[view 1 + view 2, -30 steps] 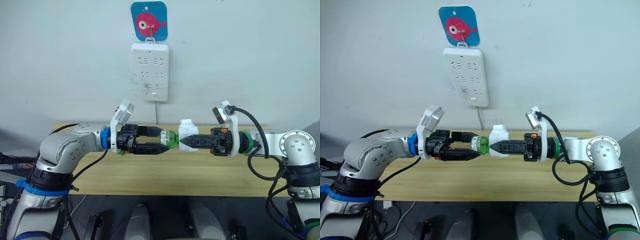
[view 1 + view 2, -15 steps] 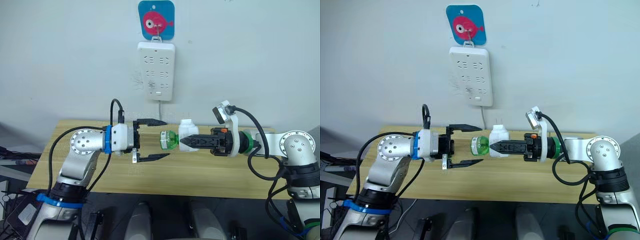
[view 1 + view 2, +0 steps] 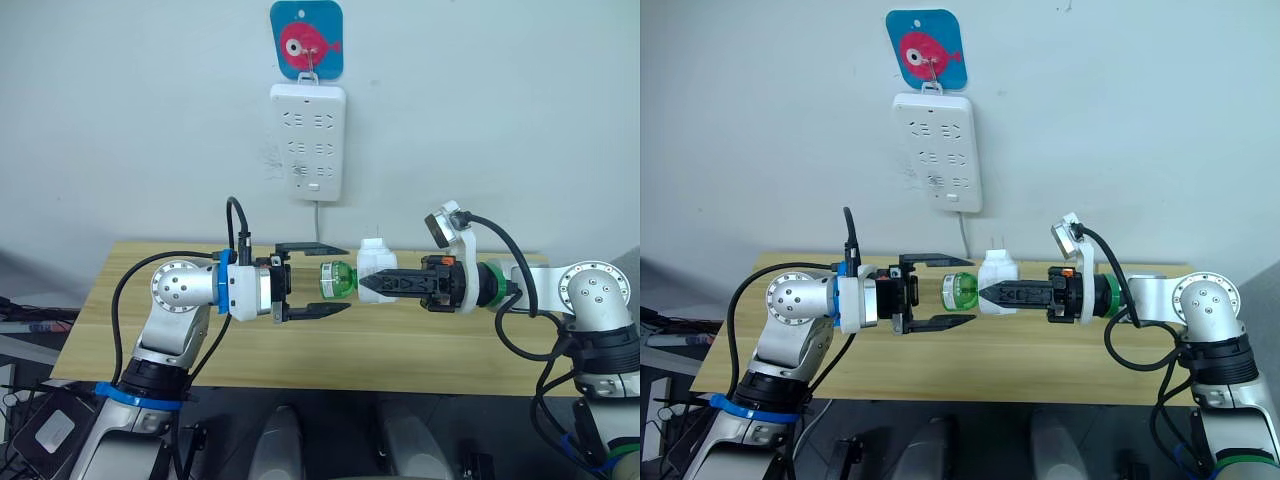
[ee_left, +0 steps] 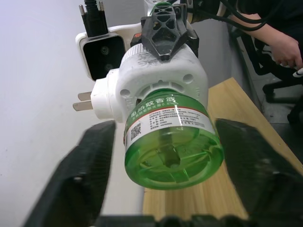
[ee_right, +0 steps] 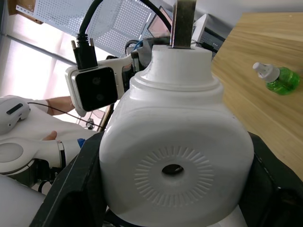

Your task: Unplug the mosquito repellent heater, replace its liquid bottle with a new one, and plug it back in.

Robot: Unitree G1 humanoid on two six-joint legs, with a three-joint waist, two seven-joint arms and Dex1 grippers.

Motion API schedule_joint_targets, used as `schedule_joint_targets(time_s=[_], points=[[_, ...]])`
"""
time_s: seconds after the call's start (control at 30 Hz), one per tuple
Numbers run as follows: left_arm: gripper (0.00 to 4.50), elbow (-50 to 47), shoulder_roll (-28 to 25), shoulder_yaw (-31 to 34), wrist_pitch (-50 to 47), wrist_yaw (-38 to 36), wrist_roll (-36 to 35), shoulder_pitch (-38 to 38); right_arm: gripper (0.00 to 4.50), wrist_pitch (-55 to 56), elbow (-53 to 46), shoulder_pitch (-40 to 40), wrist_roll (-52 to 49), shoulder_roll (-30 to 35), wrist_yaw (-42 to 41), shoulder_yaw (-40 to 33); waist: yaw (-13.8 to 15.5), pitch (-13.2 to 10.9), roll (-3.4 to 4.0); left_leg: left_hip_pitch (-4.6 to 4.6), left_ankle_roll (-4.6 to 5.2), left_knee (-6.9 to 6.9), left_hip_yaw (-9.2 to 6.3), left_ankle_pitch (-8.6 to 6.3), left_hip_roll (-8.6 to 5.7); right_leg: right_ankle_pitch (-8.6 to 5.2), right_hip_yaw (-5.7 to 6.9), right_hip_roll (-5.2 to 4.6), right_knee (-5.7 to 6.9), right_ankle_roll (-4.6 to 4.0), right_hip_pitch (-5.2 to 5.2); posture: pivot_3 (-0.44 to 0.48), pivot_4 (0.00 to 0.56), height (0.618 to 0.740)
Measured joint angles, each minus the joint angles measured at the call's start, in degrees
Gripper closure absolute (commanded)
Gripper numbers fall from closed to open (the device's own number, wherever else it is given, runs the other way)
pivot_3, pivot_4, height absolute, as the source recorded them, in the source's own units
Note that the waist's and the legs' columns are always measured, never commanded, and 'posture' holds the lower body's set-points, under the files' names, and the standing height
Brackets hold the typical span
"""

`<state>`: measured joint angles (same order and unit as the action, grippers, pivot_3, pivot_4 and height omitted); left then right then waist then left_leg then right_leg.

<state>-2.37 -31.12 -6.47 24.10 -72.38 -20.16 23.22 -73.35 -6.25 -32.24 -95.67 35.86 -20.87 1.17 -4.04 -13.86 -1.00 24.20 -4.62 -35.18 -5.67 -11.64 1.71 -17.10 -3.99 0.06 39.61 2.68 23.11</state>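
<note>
We held the mosquito repellent heater above the table clamped in our right gripper, and our left gripper, fingers apart around its green bottle, risked slipping on the smooth plastic when closing.

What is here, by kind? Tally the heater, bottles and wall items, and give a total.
1 mosquito repellent heater
2 green liquid bottles: one fitted in the heater, one on the table at
1 power strip
1 fish wall hanger
Total: 5
</note>
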Motion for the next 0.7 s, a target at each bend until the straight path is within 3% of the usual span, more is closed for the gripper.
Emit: schedule_joint_targets(time_s=[0.07,0.23,0.4,0.5,0.7], points=[[2.23,-0.01,-0.01,0.01,0.00,0.00,-0.14,0.00,1.46,-0.02,0.00,0.08,0.00,-0.04,0.03,0.01,-0.25,0.00,0.00,0.00,0.00,0.00,0.00,0.00,0.00,0.00,0.00,0.00,0.01,0.00,0.00,-0.082,0.228,0.736],[2.23,-3.37,-2.79,-0.30,-6.24,-0.17,-2.14,-0.11,1.46,-0.12,-0.43,0.12,-0.11,-0.19,-0.10,0.11,-0.66,0.00,-0.01,0.02,0.00,0.00,-0.02,0.00,0.00,0.00,0.00,0.01,0.04,0.01,0.02,-0.083,0.230,0.736],[2.23,-13.34,-13.36,-1.70,-48.85,5.83,-22.01,3.64,1.46,0.28,-1.01,0.14,-0.08,-0.43,-0.22,0.47,-0.96,-0.05,-0.06,0.04,0.01,-0.04,-0.20,0.00,0.01,-0.11,0.12,0.04,0.26,0.16,0.08,-0.076,0.231,0.736],[2.23,-13.22,-15.04,-0.39,-67.12,9.87,-33.73,7.23,1.46,0.51,-1.43,0.14,-0.20,-0.43,-0.63,0.20,-1.01,-0.08,-0.06,0.03,0.01,-0.06,-0.20,0.01,0.02,-0.16,0.13,0.08,0.28,0.23,0.08,-0.076,0.232,0.736],[2.23,-10.30,-15.72,2.49,-86.07,15.57,-47.01,11.85,1.46,0.98,-2.31,0.06,-0.25,-0.42,-1.67,0.16,-0.97,-0.09,-0.06,0.01,0.01,-0.04,-0.18,0.01,0.07,-0.11,0.12,0.13,0.29,0.13,0.10,-0.074,0.233,0.736]])
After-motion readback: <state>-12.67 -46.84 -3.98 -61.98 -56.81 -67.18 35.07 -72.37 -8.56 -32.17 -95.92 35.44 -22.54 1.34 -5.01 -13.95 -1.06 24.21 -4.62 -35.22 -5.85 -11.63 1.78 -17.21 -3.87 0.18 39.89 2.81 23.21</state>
